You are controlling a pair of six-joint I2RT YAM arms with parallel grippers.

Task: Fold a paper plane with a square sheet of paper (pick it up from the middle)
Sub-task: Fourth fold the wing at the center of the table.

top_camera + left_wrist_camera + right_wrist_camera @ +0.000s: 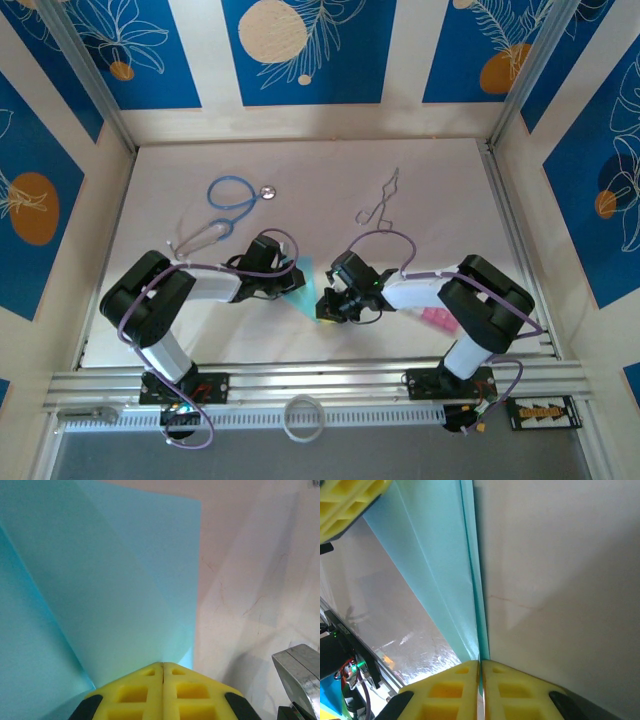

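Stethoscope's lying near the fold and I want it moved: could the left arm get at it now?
Probably not yet: the left gripper is shut on the paper, though bare table lies between it and the stethoscope.

paper sheet (100, 580): thin, matt, smooth, sharply creased. pads (135, 695) of the left gripper (163, 666): matt yellow moulded plastic. table (250, 570): smooth, pale, faintly glossy.

Left hand (163, 666) pinched closed, right hand (480, 663) slightly open.
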